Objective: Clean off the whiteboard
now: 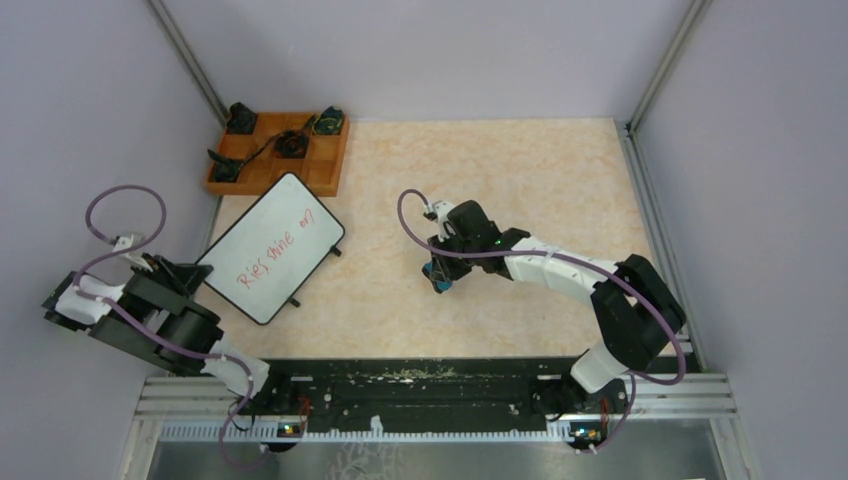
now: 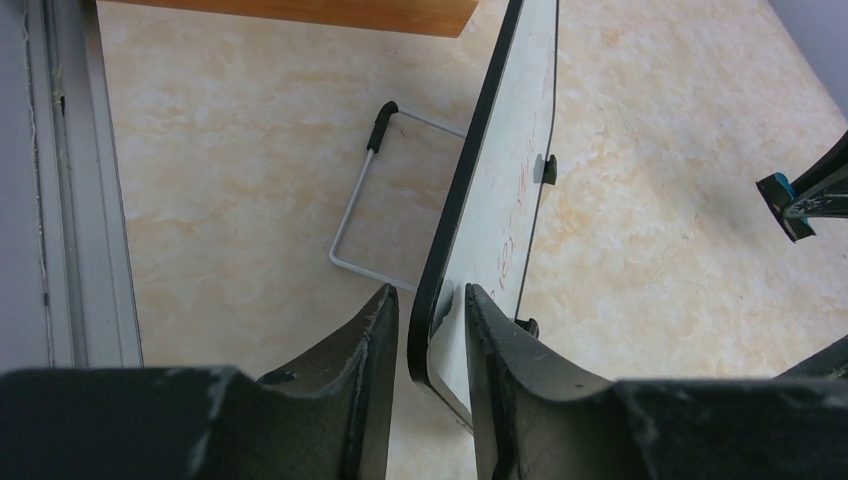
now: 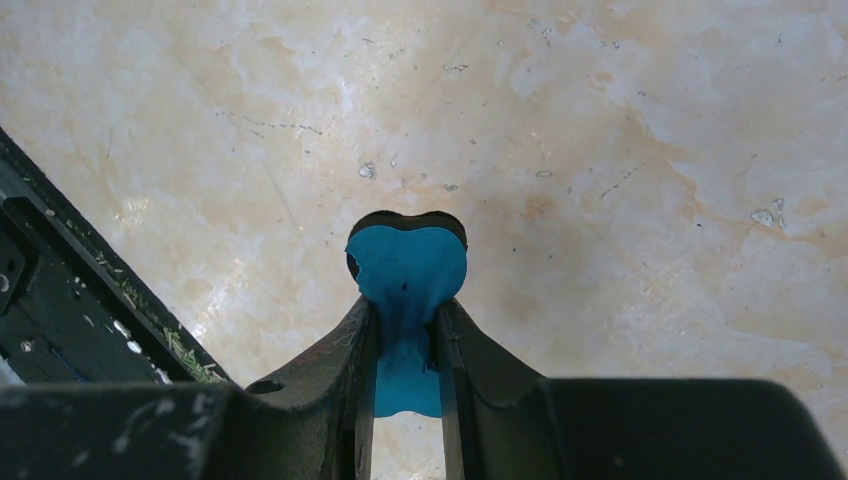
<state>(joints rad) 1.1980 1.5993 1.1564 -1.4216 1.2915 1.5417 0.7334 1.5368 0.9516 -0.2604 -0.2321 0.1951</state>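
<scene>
Whiteboard (image 1: 272,246) is straddled edgewise by the narrowed left hand (image 2: 428,297), clamping unclear; blue eraser (image 3: 405,262) is pinched in the right hand (image 3: 405,312), well rightward.

A whiteboard (image 1: 272,248) with red handwriting sits turned at an angle on the left of the tabletop (image 1: 540,190), just in front of an orange tray (image 1: 325,168) holding dark objects (image 1: 291,143). The left end effector (image 1: 190,272) meets the board's near-left edge. Well apart, mid-tabletop, the right end effector (image 1: 438,278) points down, a blue object (image 1: 443,285) between its fingers
</scene>
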